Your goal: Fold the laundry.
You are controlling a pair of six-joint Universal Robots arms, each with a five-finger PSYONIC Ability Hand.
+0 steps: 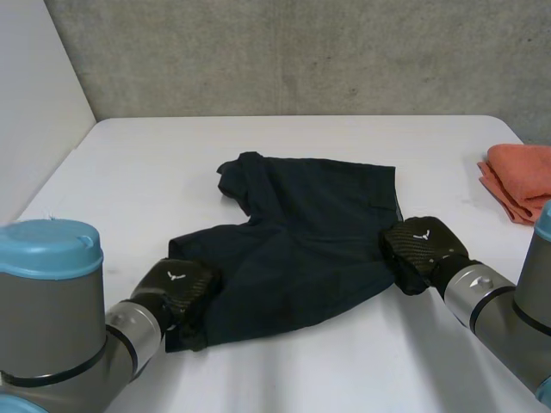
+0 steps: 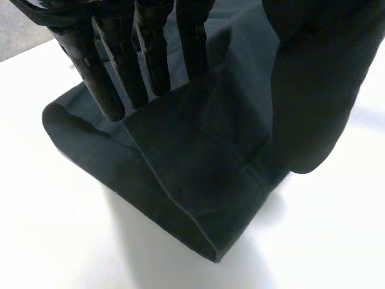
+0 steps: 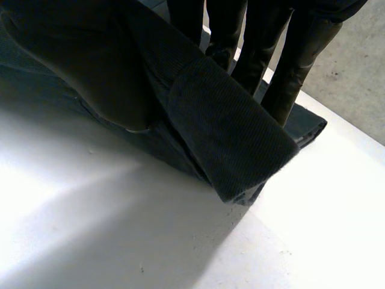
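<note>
Head view: a dark navy pair of fabric shorts [image 1: 301, 232] lies spread near the middle of the white table [image 1: 155, 172]. A folded orange cloth [image 1: 521, 176] sits well apart at the right edge. The left hand [image 1: 176, 288] is on the near-left leg hem, knuckles up and arm low. The right hand [image 1: 422, 245] is on the near-right corner of the shorts, set likewise.

Left wrist view: the straight fingers [image 2: 108, 66] lie on top of the hem and the thumb [image 2: 319, 90] stands open at the side. The cloth is not pinched between them, and the hem corner is bunched.

Right wrist view: the thumb [image 3: 90, 66] and the fingers [image 3: 289, 60] have the edge band between them. The band stands off the table, so it is held.

Assessment: the first fold is in hand, with only the near-right corner secured. The next move calls for the left hand to grip its corner, then an even lift by both hands, carrying the near edge over to the far edge.
</note>
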